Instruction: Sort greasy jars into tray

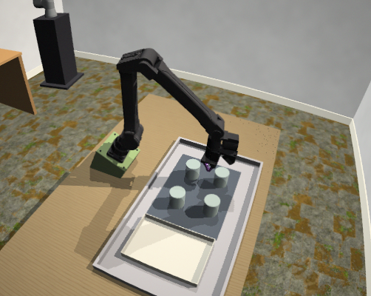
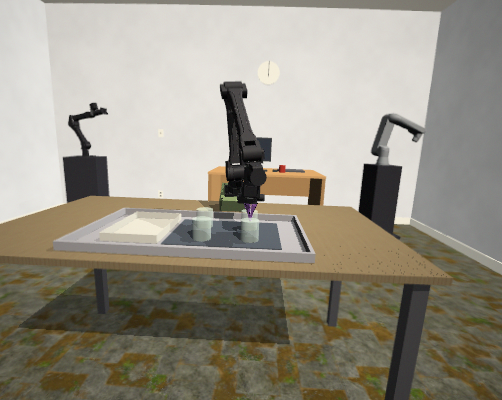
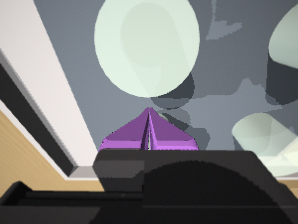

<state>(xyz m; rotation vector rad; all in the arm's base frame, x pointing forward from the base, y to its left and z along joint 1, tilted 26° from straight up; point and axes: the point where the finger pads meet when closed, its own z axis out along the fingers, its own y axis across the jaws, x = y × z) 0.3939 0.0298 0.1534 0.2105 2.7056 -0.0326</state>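
Four pale green glass jars stand mouth down on the dark grey drying mat [image 1: 196, 194]: back left [image 1: 192, 169], back right [image 1: 222, 177], front left [image 1: 177, 197], front right [image 1: 211, 205]. My gripper [image 1: 208, 166] has purple fingers pressed shut with nothing between them. It hangs low at the mat's far end, between the two back jars. In the wrist view the shut fingertips [image 3: 149, 112] point at a jar [image 3: 146, 46] just ahead, with a small gap; two other jars show at the right [image 3: 262, 137].
The cream tray [image 1: 168, 249] stands empty beside the mat's near end, inside the rimmed steel table top [image 1: 181, 218]. The arm's green base [image 1: 114, 159] stands left of it on the wooden table. The steel rim runs close behind the gripper.
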